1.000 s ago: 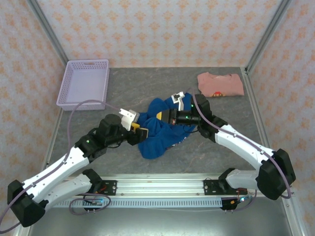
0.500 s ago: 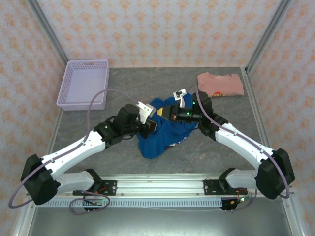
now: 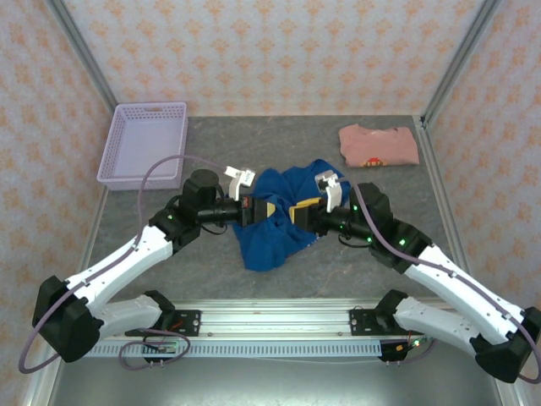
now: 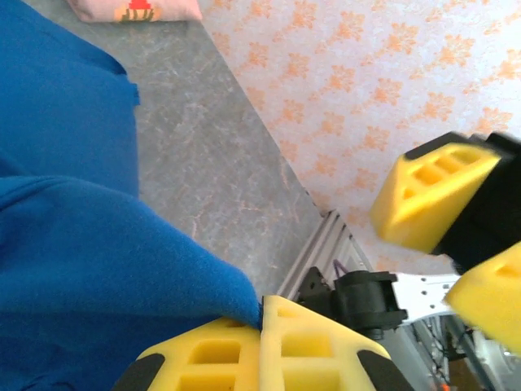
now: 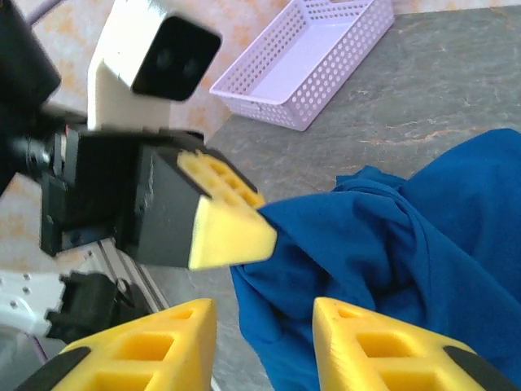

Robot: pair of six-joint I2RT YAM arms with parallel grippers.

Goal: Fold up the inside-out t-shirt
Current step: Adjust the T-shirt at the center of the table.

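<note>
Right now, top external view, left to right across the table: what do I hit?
lavender basket → left claw → right claw → pink shirt. The blue t-shirt spreads under both claws, so it is left unranked.

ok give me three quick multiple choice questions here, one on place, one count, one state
1. Where on the table is the lavender basket? A back left B back right C near edge
2. How many shirts are on the table? A one B two C three
3. The left tool is A open over the basket B shut on the blue t-shirt C shut on the basket
Answers: 1 A, it sits in the far left corner. 2 B, the blue one and a pink folded shirt. 3 B, blue cloth is pinched in its closed jaws.
</note>
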